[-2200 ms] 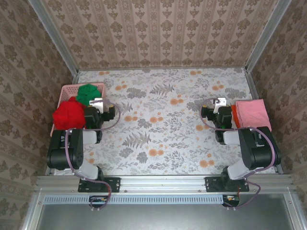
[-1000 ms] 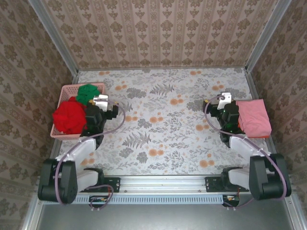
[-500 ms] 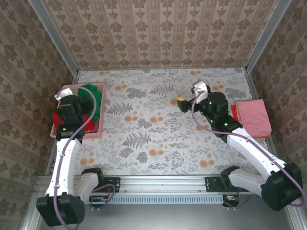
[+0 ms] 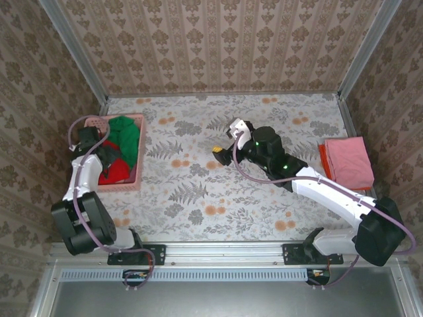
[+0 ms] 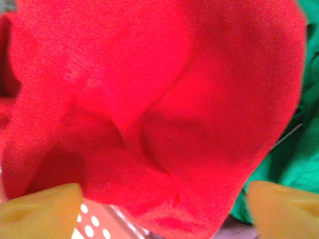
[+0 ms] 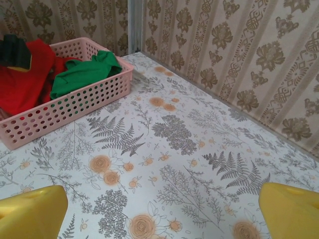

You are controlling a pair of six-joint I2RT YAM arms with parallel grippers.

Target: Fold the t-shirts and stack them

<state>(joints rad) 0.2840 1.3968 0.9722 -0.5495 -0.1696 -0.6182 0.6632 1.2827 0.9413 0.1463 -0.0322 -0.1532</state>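
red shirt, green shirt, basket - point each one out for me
red shirt [image 5: 149, 99], left wrist view, middle of the bunched cloth.
green shirt [image 6: 84, 74], right wrist view, its top fold.
basket [image 6: 60, 109], right wrist view, its near lattice wall.

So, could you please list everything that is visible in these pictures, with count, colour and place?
red t-shirt: one, bright red, crumpled in the basket, near part
green t-shirt: one, green, in the basket, far part
pink t-shirt: one, pink, folded, right edge of the table
orange t-shirt: one, orange, under the pink one, just an edge visible
basket: one, pink plastic lattice, left side of the table
table: one, floral cover in grey and orange
walls: three, brownish patterned wallpaper, around the table
left fingers: two, yellow-orange, spread apart at the red t-shirt in the basket
right fingers: two, yellow, spread apart above the middle of the table, holding nothing
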